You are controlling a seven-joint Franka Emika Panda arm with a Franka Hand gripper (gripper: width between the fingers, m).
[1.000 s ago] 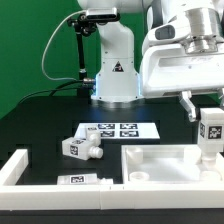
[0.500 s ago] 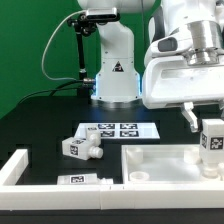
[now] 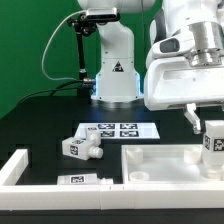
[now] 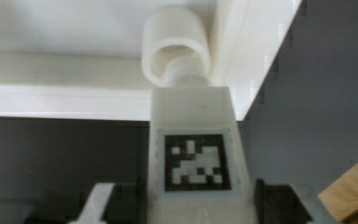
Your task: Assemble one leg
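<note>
My gripper (image 3: 206,122) is shut on a leg (image 3: 214,142), a short white post with a black-and-white tag, and holds it upright at the exterior view's right. The leg's lower end is at the near right corner of the large white panel (image 3: 160,166). I cannot tell whether it touches the panel. In the wrist view the leg (image 4: 192,120) runs out from between the fingers (image 4: 103,203) of my gripper (image 4: 190,207) toward the panel's rim (image 4: 69,95), tag facing the camera.
Two more legs (image 3: 80,146) lie together on the black table left of the panel, and another (image 3: 76,180) lies near the front. The marker board (image 3: 122,130) lies behind them. White border bars (image 3: 16,167) stand at the left and front. The robot base (image 3: 112,75) is at the back.
My gripper has moved down and slightly to the exterior view's right with the leg, bringing it closer to the panel's corner. The other parts have not moved.
</note>
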